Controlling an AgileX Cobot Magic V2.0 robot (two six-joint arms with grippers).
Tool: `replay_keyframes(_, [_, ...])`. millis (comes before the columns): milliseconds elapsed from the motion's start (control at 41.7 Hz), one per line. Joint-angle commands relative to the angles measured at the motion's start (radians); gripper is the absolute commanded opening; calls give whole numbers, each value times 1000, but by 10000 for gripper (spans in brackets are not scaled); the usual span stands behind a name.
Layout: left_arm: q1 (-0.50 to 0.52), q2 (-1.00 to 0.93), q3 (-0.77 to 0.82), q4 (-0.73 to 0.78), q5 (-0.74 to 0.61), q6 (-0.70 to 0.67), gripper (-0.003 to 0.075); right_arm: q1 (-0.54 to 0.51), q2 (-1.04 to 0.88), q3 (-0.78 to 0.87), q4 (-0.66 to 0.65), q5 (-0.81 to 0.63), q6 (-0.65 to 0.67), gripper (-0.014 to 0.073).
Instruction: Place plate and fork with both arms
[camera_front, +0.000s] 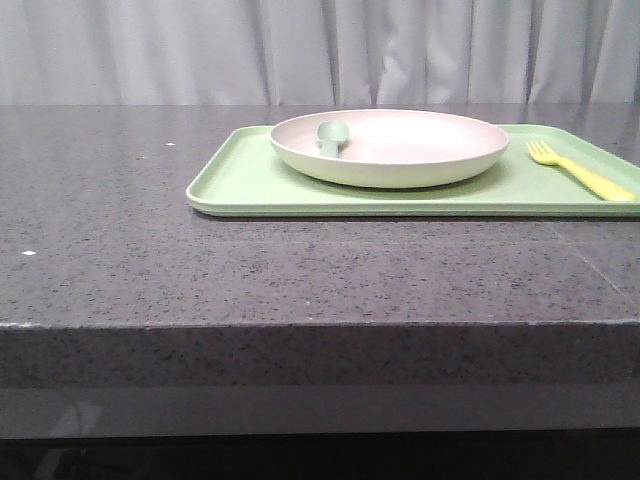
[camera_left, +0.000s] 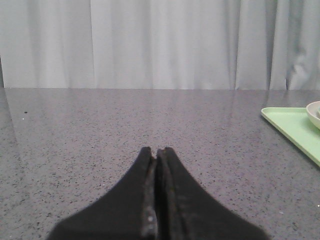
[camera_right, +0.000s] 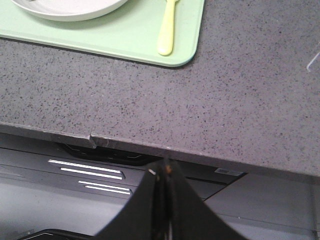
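The off-white plate (camera_front: 400, 145) rests on the light-green tray (camera_front: 240, 180) at the back of the table; its edge shows in the left wrist view (camera_left: 315, 112) and the right wrist view (camera_right: 70, 7). The pale yellow fork (camera_front: 580, 170) lies on the tray right of the plate, its handle (camera_right: 167, 30) near the tray's corner. My left gripper (camera_left: 157, 150) is shut and empty, low over bare table left of the tray. My right gripper (camera_right: 162, 165) is shut and empty, held off the table's front edge. Neither gripper shows in the front view.
A grey-green spoon (camera_front: 332, 135) lies in the plate at its left side. The dark speckled table (camera_front: 150, 270) runs to a front edge (camera_right: 200, 150). A pale curtain (camera_front: 320, 50) hangs behind.
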Motion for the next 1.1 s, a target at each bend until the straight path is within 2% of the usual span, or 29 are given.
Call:
replay_keyframes(0, [2,-25,7,-2,-84,-9,-20,3,5,-21,-11,-69,0,-118])
replay_keyframes(815, [2,-25,7,-2,-84,-9,-20,-1,-26,7,-22,-87,-2,-118])
replay_keyframes(935, [2,-25,7,-2,-84,-9,-20,-39,-104,126,-54,-238,-2,-118])
replay_keyframes(1079, [2,-25,7,-2,-84,-9,-20,-82,-223,339,-52,-550,-2,-118])
